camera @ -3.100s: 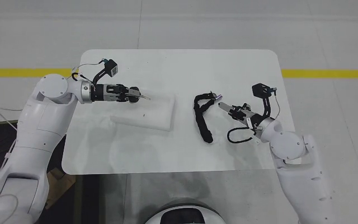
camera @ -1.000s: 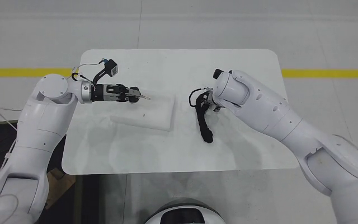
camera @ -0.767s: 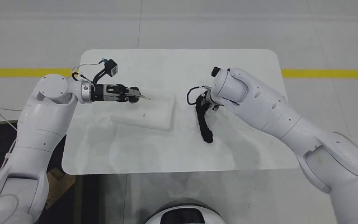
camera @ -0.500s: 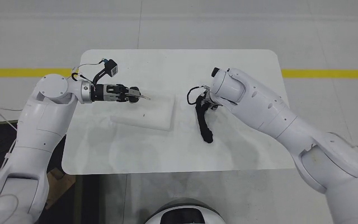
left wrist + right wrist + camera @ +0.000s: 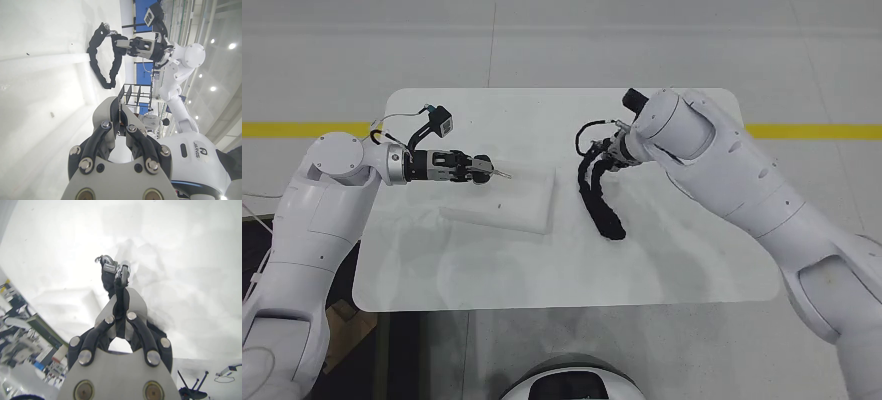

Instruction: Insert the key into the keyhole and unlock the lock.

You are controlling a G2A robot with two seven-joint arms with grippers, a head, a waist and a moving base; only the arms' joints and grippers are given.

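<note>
The table (image 5: 542, 275) is white with rounded corners. Nearest the robot on its surface lies the closed bend of the lock (image 5: 594, 195), a chain type in a black fabric sleeve. The lock is folded into a narrow loop. The loop runs from this bend away from the robot, right of the table's centre.

A flat white foam pad (image 5: 504, 207) lies to the left of the lock and just beside it. The two do not touch.

The left gripper (image 5: 485, 171) is held above the far left part of the pad. Its fingers are pressed together on the key (image 5: 501, 175). The key's metal tip projects past the fingertips toward the lock side of the table. The key is well apart from the lock.

The right gripper (image 5: 122, 298) is at the far end of the loop. Its fingers are clamped on the black sleeve, just behind the lock's metal head (image 5: 110, 267). The silver head projects beyond the fingertips, above the table surface.

A yellow line (image 5: 282, 129) runs across the floor behind the table.
</note>
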